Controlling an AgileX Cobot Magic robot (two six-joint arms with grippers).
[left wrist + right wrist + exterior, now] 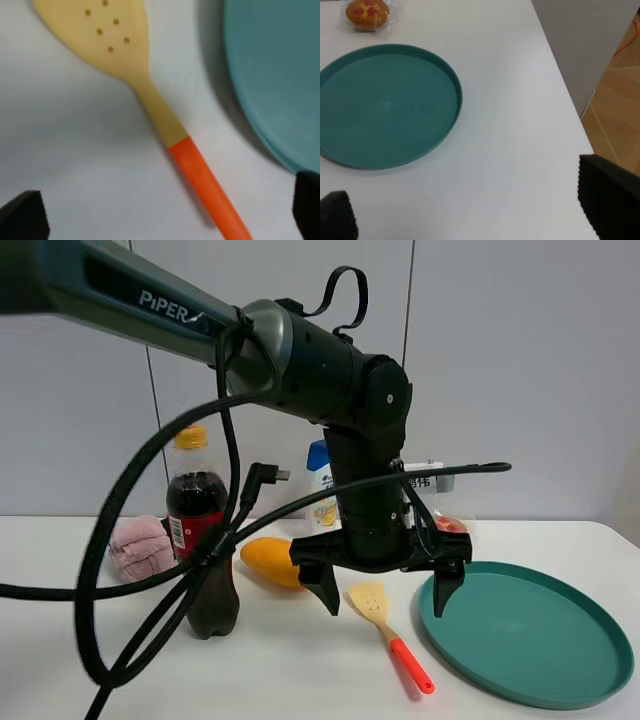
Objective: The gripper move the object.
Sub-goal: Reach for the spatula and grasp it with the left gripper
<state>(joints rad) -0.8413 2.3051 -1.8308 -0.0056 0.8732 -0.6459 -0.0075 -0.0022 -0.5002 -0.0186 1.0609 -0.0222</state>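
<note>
White table [300,680]; I count one each: spatula [400,650], plate [520,630], mango [268,562], cola bottle [195,495]. My left claw [385,604] hangs wide open over the spatula, gripping nothing.

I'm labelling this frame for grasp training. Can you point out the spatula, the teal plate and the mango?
spatula [162,117], left wrist view, on its tan neck.
teal plate [530,635], exterior high view, on its bare middle.
mango [268,562], exterior high view, on its visible middle.

spatula [159,112]: dotted cream blade, orange handle | plate [385,105]: teal | mango [268,560]: orange-yellow
</note>
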